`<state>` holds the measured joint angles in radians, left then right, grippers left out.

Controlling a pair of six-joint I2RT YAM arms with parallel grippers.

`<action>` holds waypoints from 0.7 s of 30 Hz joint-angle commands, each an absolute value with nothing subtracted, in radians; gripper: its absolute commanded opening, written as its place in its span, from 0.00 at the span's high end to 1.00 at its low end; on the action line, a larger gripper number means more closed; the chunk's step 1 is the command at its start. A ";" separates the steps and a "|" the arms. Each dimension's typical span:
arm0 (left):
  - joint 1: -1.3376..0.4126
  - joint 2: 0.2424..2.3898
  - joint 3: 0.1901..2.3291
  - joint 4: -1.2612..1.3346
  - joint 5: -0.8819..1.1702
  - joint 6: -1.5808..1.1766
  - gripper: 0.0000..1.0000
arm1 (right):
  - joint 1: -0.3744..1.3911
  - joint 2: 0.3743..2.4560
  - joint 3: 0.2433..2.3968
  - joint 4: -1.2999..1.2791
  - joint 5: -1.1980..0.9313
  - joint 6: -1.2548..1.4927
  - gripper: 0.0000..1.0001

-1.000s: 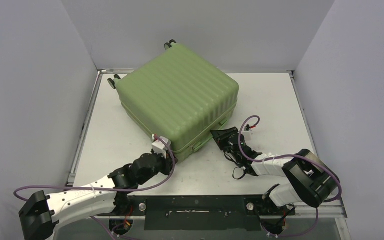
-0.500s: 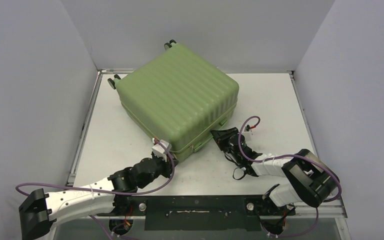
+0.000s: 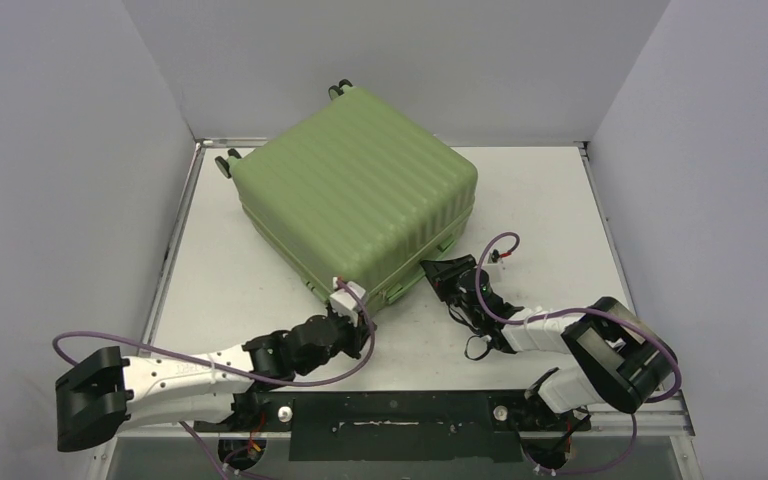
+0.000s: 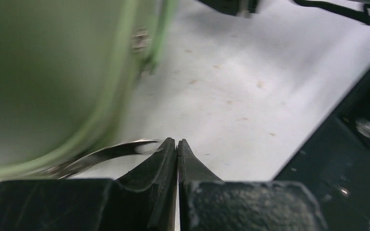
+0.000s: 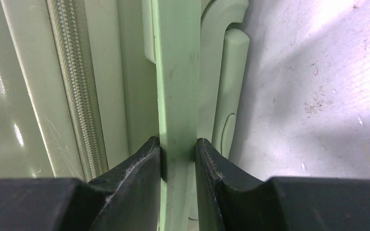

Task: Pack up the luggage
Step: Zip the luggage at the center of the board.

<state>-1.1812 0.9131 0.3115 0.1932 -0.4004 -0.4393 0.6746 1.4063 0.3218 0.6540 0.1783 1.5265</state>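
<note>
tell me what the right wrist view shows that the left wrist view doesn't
Only the right wrist: the right end effector clamped on the green handle of the luggage, with the zipper track beside it. Only the left wrist: the left end effector shut on what looks like a metal zipper pull, plus the black base rail. Both: the green shell and the white table.

Left fingers (image 4: 160, 161) pressed tight together — right fingers (image 5: 137, 168) clamped, slightly apart.
</note>
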 commanded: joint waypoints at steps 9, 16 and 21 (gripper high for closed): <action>-1.227 1.161 0.517 0.415 -0.243 -0.371 1.00 | 0.760 1.483 0.293 0.521 0.033 1.512 1.00; -1.229 1.072 0.549 0.264 -0.318 -0.408 0.85 | 0.760 1.453 0.286 0.503 0.041 1.505 1.00; -1.231 0.815 0.506 0.028 -0.376 -0.496 0.39 | 0.748 1.442 0.273 0.505 0.036 1.496 1.00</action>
<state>-1.2251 1.0061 0.5117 0.1959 -0.3080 -0.4221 0.7078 1.4273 0.3218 0.6853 0.1818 1.5311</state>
